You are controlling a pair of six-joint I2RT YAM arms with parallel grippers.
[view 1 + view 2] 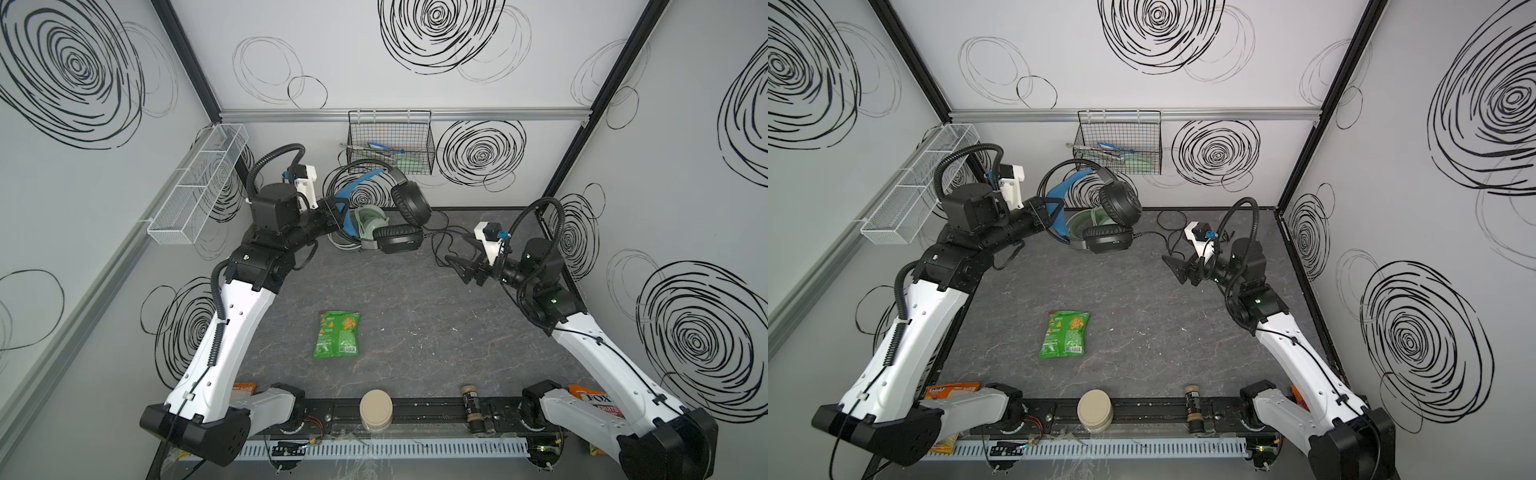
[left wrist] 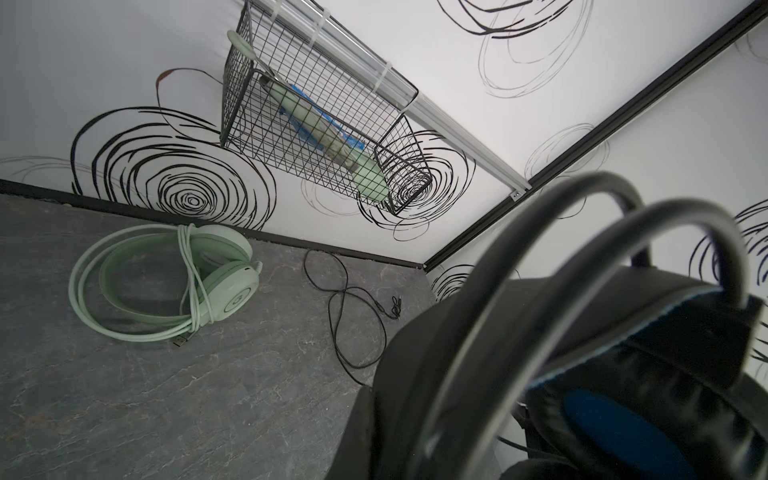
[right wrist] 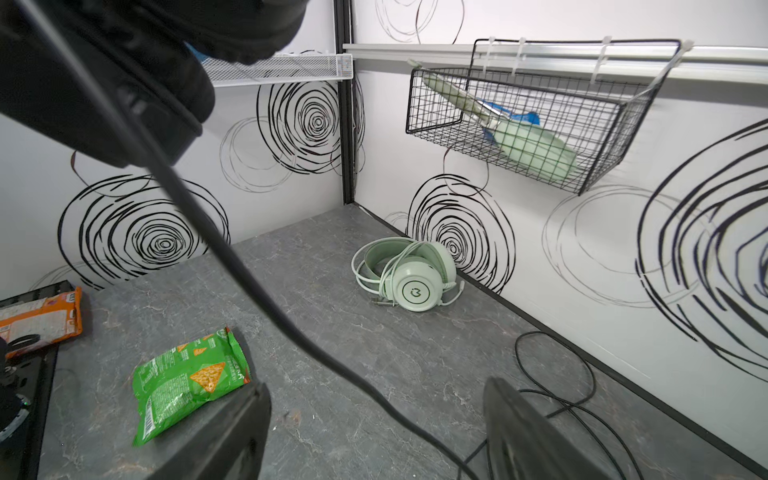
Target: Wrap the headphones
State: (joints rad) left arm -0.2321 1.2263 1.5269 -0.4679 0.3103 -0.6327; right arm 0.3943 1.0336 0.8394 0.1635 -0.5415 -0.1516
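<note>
Near the back edge of the table (image 1: pixel 415 332), the left gripper (image 1: pixel 341 216) clamps the blue headband lining (image 1: pixel 351 194) of the black headset (image 1: pixel 409 203), raised off the surface close to the mint-green headset (image 2: pixel 224 286). That one lies flat, with its pale cable (image 2: pixel 83 299) coiled around it. The black cable (image 1: pixel 440 245) trails rightward between the right gripper's (image 1: pixel 459 251) spread jaws, ungripped.

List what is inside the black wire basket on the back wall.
In the black wire basket: a pale green flat utensil, handle poking past the rim, with a blue-and-white packet against it. The utensil covers part of the packet; which lies lower is unclear.
</note>
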